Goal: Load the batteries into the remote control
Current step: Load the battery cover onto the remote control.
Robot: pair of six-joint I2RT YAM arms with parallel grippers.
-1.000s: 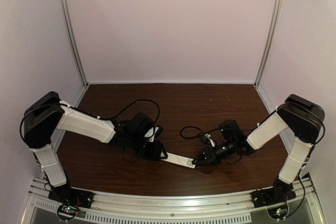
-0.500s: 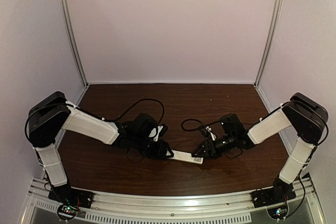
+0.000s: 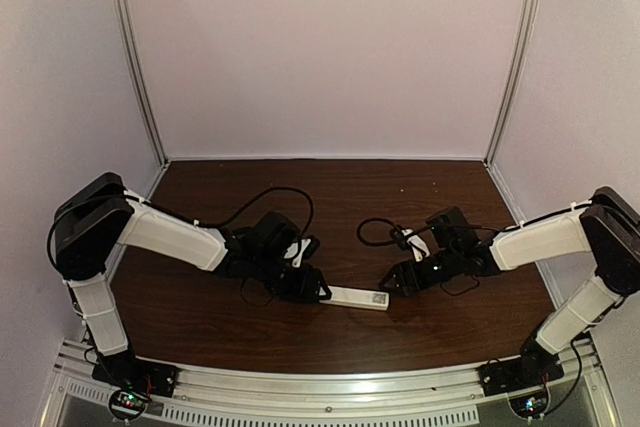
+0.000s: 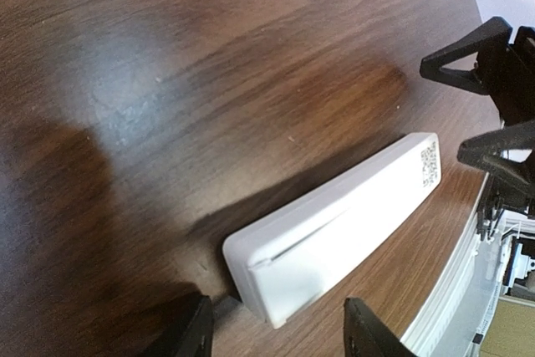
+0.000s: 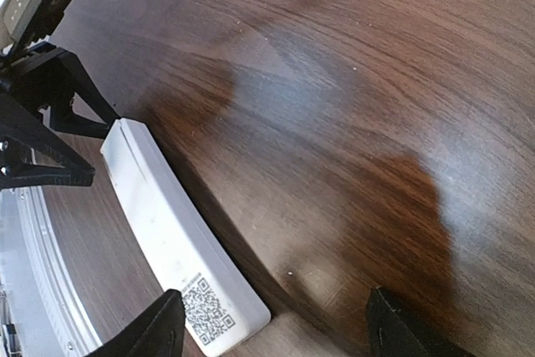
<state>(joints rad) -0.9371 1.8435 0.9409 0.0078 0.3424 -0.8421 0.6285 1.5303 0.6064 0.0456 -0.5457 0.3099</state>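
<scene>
The white remote control lies flat on the dark wooden table, back side up, with a QR label at its right end. My left gripper is open, its two fingertips straddling the remote's left end with a small gap on each side. My right gripper is open just off the remote's labelled end, which lies by its left fingertip. Nothing sits between the right fingers. A closed cover seam runs along the remote's back. The batteries do not show in any view.
Black cables loop over the table behind each wrist. A metal rail runs along the near edge. Pale walls with metal corner posts enclose the table on three sides.
The remote, held between both grippers a second ago, now lies on the table. My right gripper has opened and drawn back to the right. The left gripper's fingers have spread wider.
</scene>
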